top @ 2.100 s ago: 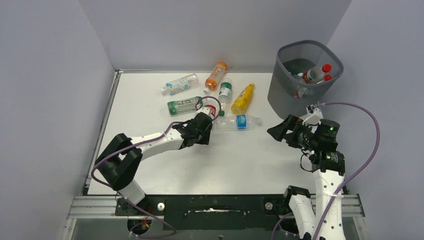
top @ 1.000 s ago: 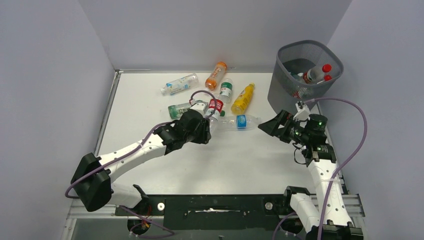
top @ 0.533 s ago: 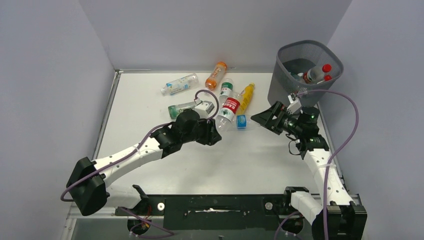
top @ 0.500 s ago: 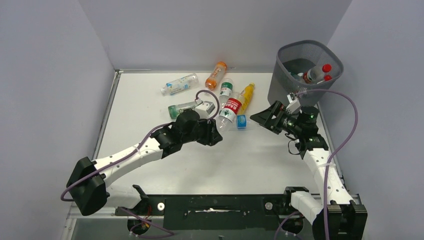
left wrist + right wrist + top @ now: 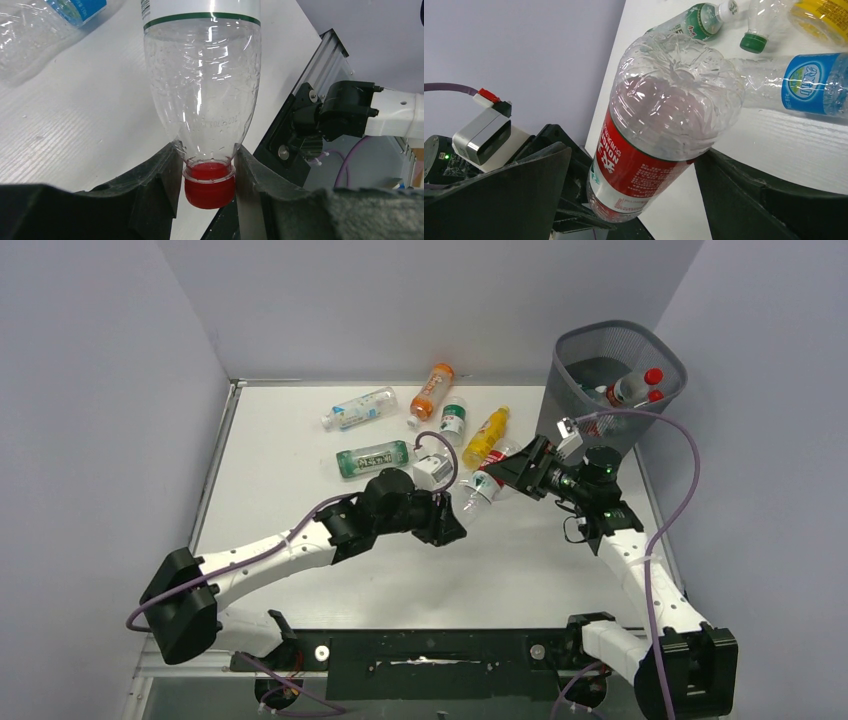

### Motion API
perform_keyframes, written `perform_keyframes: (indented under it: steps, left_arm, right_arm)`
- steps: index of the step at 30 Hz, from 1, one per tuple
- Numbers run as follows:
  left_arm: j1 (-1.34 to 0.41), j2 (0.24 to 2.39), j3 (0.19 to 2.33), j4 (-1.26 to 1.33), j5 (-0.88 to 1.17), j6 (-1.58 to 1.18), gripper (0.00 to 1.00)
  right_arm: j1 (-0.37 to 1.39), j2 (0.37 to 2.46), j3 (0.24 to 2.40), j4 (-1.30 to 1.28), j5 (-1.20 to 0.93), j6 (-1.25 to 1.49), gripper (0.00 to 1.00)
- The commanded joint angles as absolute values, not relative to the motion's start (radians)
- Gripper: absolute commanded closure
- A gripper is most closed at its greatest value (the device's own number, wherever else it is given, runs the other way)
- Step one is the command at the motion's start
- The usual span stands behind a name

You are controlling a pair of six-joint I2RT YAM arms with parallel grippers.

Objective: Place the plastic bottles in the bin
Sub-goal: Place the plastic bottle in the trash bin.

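We should shut the open right jaws squarely on the red-label bottle [image 5: 202, 90], neck-clamped by the left jaws over the tabletop [image 5: 520, 565] right of centre, before releasing toward the far-right-corner bin [image 5: 575, 430].

Two arms are meeting in the middle.
The left arm [image 5: 290, 540] is lying low and reaching far out toward the right side. The left gripper [image 5: 209, 172] is squeezing the neck of a bottle [image 5: 202, 75] between its two black fingers [image 5: 155, 185] and holding it out to the other arm. The right arm [image 5: 640, 560] is bending up and leaning in to the left. The right gripper [image 5: 634, 152] is gaping wide, with its fingers [image 5: 499, 200] sitting on each side of the bottle's bottom end. It is hard to tell if they are touching it.
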State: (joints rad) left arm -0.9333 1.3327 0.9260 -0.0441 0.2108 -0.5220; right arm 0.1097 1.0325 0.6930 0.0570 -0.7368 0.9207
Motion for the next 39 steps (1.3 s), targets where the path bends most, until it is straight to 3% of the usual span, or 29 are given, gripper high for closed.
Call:
perform_keyframes:
  steps: [1,6,13,17,20,25,31,39]
  left_arm:
    - [-0.958,1.345,0.95,0.059,0.229,-0.529,0.68]
    - [-0.965,1.35,0.945,0.081,0.233,-0.529,0.67]
    - [-0.966,1.379,0.961,0.08,0.239,-0.522,0.62]
    - [-0.968,1.391,0.973,0.064,0.24,-0.515,0.53]
    - [-0.968,1.392,0.986,0.039,0.229,-0.504,0.41]
    - [-0.968,1.37,1.005,-0.006,0.184,-0.481,0.32]
    - [-0.968,1.3,0.997,-0.048,0.117,-0.468,0.29]
    - [-0.956,1.206,0.941,-0.06,0.041,-0.471,0.26]
  right_arm:
    - [0.141,1.03,0.708,0.14,-0.714,0.933,0.01]
    - [0.18,1.027,0.691,0.146,-0.694,0.937,0.06]
    - [0.205,1.007,0.676,0.111,-0.658,0.913,0.44]
    - [0.206,1.002,0.694,0.066,-0.643,0.885,0.53]
    - [0.206,0.997,0.721,0.022,-0.623,0.853,0.55]
    - [0.201,1.003,0.785,-0.059,-0.584,0.794,0.56]
    - [0.152,1.037,0.934,-0.194,-0.539,0.685,0.57]
    - [-0.098,1.155,1.281,-0.333,-0.541,0.556,0.56]
